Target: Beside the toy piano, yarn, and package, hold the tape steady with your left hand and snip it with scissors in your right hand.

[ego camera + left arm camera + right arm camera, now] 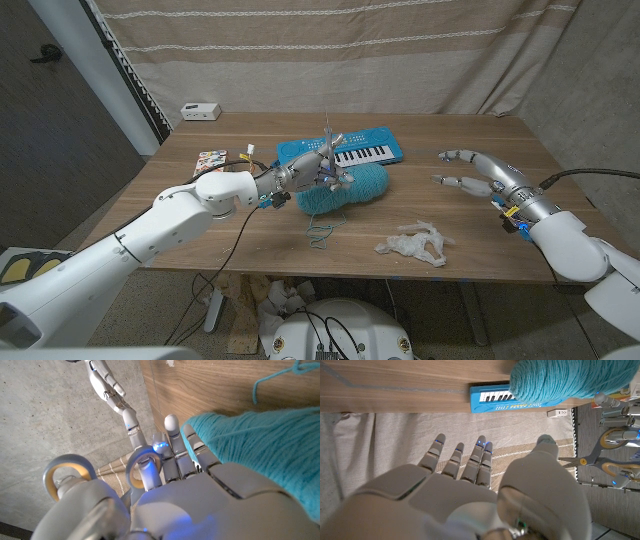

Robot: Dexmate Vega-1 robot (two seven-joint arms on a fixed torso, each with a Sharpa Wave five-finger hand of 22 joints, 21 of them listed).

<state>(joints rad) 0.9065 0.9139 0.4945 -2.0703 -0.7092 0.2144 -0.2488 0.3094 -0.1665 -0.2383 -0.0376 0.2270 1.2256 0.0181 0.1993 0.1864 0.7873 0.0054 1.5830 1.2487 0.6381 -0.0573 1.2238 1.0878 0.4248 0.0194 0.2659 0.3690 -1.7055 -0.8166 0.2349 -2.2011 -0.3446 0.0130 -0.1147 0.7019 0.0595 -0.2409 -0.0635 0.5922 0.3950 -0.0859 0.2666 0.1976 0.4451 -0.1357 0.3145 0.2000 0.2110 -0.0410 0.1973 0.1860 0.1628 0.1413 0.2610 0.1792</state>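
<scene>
The left robot hand (318, 172) holds the rigid scissors (329, 140) by their loops; the right robot hand (470, 172) hangs spread, empty.

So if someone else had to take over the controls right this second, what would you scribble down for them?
Left hand: holds the scissors by the handles, blades up, above the teal yarn.
Right hand: open, holding nothing, over the table's right side.
Toy piano lies behind the yarn, the package to their left. I cannot pick out the tape.
Done: scissors picked up, but by the left hand rather than the right.
Left: find the tape, steady it, snip.
</scene>
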